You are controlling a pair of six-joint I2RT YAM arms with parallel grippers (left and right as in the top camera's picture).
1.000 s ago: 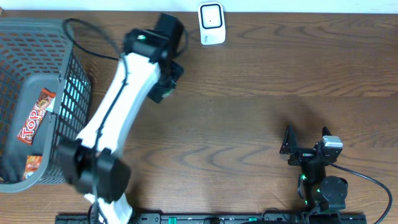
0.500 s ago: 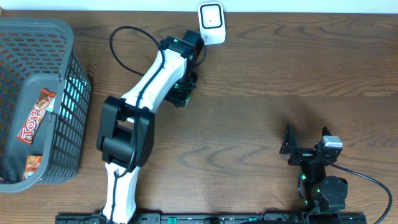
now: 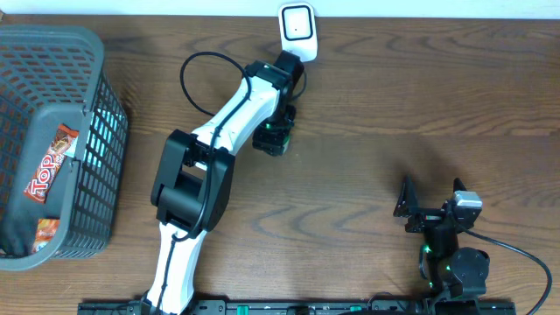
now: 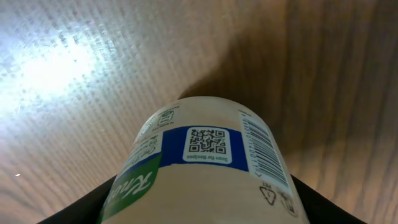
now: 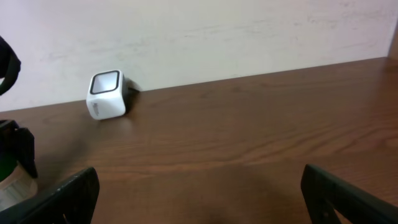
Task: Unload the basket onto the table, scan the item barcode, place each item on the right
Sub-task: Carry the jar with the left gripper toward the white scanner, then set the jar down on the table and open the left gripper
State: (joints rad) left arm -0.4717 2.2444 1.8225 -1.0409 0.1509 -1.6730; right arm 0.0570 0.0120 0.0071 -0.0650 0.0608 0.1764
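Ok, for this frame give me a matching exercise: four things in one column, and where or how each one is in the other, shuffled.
Things:
1. white cube-shaped scanner
2. cream jar with blue-and-green label
3. red snack packet
4. right pincer

Places or states:
A. inside the grey plastic mesh basket
B. open, holding nothing
C. at the brown wooden table's far edge
D. gripped in the left pincer

Pairs: 1-C, 2-D, 3-A, 4-B

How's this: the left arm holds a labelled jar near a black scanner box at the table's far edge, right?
The scanner box is white, not black; the overhead view shows it. The left gripper does hold the labelled jar nearby.
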